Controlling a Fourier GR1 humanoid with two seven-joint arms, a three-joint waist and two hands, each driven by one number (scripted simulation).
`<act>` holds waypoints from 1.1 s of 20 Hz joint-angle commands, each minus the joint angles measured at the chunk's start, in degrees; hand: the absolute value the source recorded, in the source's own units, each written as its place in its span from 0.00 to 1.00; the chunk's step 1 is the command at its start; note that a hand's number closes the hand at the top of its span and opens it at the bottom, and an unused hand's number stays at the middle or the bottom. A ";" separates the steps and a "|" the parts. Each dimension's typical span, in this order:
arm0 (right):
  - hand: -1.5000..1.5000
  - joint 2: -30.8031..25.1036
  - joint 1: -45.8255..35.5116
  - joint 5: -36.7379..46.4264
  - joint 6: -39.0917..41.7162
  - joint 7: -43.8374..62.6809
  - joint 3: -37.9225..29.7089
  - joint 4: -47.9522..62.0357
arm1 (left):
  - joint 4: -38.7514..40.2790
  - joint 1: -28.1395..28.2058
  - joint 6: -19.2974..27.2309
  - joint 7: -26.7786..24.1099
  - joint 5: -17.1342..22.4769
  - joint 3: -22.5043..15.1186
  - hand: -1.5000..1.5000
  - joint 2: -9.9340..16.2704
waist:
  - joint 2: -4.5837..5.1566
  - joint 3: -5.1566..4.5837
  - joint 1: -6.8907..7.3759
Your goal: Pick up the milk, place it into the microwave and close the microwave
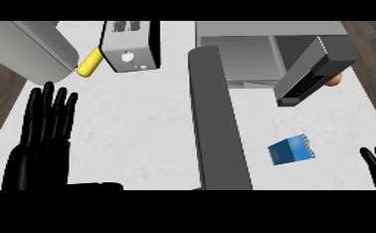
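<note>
The milk (291,150) is a small blue carton lying on the white counter (140,127), right of centre. The microwave (249,58) stands at the back right with its cavity showing. Its door (217,122) is swung wide open, a long grey slab reaching toward me. Its dark keypad panel (312,75) shows at the right. My left hand (44,127) rests open at the far left, fingers up, far from the carton. Only the straight fingertips of my right hand (368,161) show at the right edge, a little right of the milk and apart from it.
A grey toaster (131,45) stands at the back, with a yellow corn-like object (89,63) to its left. A large grey body (33,48) fills the back left corner. Something orange (336,80) peeks out behind the keypad panel. The open door splits the counter in two.
</note>
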 commanded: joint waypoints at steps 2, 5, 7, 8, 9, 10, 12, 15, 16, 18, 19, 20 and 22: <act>0.00 3.70 7.11 4.82 2.48 -6.78 2.26 2.54 | 2.89 5.33 -2.12 -7.28 2.66 -1.61 0.00 -0.64 | 0.16 -0.06 0.60; 0.00 3.58 4.54 3.77 3.82 -9.82 -0.50 8.93 | 2.72 10.53 -2.70 -11.80 1.95 -4.65 0.00 -0.66 | 0.21 -0.06 0.97; 0.00 3.12 7.67 4.32 6.14 -14.63 -2.01 11.88 | 1.44 14.38 -3.67 -13.20 2.35 -5.08 0.00 -0.33 | 0.15 -0.04 0.94; 0.00 2.93 6.18 2.31 6.35 -15.15 -4.10 13.10 | 1.70 14.43 -0.17 -13.78 0.40 -9.83 0.00 -0.66 | 0.18 -0.03 0.92; 0.00 3.49 11.11 3.93 7.84 -18.22 -2.85 11.83 | -2.05 17.75 -2.95 -12.74 1.71 -8.44 0.00 -0.35 | 0.09 -0.04 0.82; 0.00 5.13 7.36 5.46 5.56 -14.78 -1.09 12.66 | 2.54 16.32 -3.14 -15.90 0.89 -7.85 0.00 -0.66 | 0.20 -0.06 0.96; 0.00 6.16 3.71 7.53 4.51 -16.12 -0.52 19.41 | 0.39 17.57 -4.16 -14.82 2.13 -7.33 0.00 0.51 | 0.24 -0.04 1.22; 0.00 6.45 8.87 8.36 7.23 -21.78 -0.16 20.16 | 1.63 17.87 -4.14 -17.33 1.94 -7.08 0.00 0.00 | 0.20 -0.05 0.87; 0.00 5.05 2.76 4.77 6.51 -17.21 -3.84 22.46 | -0.57 20.56 -3.87 -15.63 1.11 -9.97 0.00 -0.09 | 0.25 -0.04 1.20; 0.00 6.72 3.61 6.70 6.19 -21.92 -3.16 24.73 | 3.54 20.15 -4.82 -21.04 1.12 -7.93 0.00 0.12 | 0.22 -0.05 1.05; 0.00 7.07 -0.51 9.01 4.62 -21.13 -2.70 29.32 | 2.13 22.60 -5.95 -21.64 1.94 -8.39 0.00 0.85 | 0.24 -0.05 1.37; 0.00 7.01 -1.96 7.22 4.12 -19.28 -4.24 29.35 | -1.03 21.05 -1.18 -17.84 -0.84 -11.76 0.00 -0.61 | 0.27 -0.03 1.24; 0.00 7.17 -4.52 8.42 3.13 -22.51 -5.59 33.78 | -1.11 23.86 -3.90 -20.40 0.47 -10.20 0.00 1.24 | 0.25 -0.04 1.31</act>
